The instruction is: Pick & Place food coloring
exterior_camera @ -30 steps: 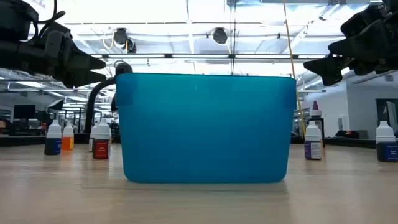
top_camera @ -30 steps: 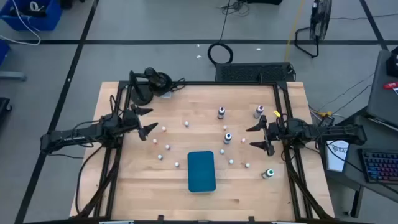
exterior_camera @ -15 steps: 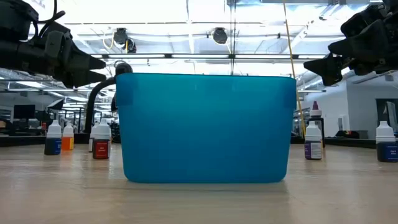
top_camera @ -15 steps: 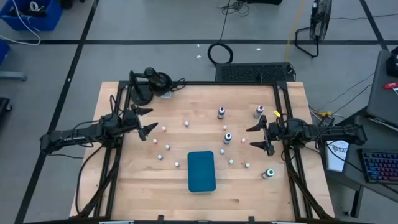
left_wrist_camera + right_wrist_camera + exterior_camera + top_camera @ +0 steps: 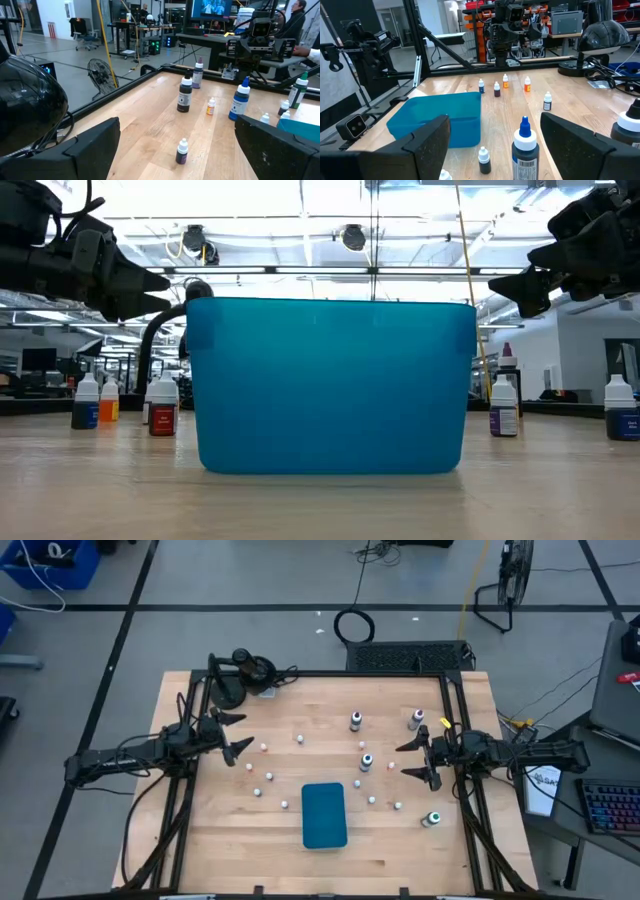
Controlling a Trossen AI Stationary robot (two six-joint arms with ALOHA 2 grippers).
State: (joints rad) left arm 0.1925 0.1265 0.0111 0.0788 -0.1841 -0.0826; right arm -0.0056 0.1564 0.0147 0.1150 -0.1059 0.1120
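Observation:
Several tiny white-capped food coloring bottles stand upright, scattered over the wooden table, such as one left of centre and one on the right; a few larger bottles stand among them. A teal tray sits near the table's near edge and fills the low view. My left gripper hovers open above the table's left side, my right gripper open above the right side. Neither touches anything. The left wrist view shows a small bottle ahead; the right wrist view shows a blue-capped bottle.
A black round lamp-like object with cables sits at the table's far left corner. A green-marked bottle stands near the right edge. Black frame rails run along both sides. Bare wood lies along the near edge beside the tray.

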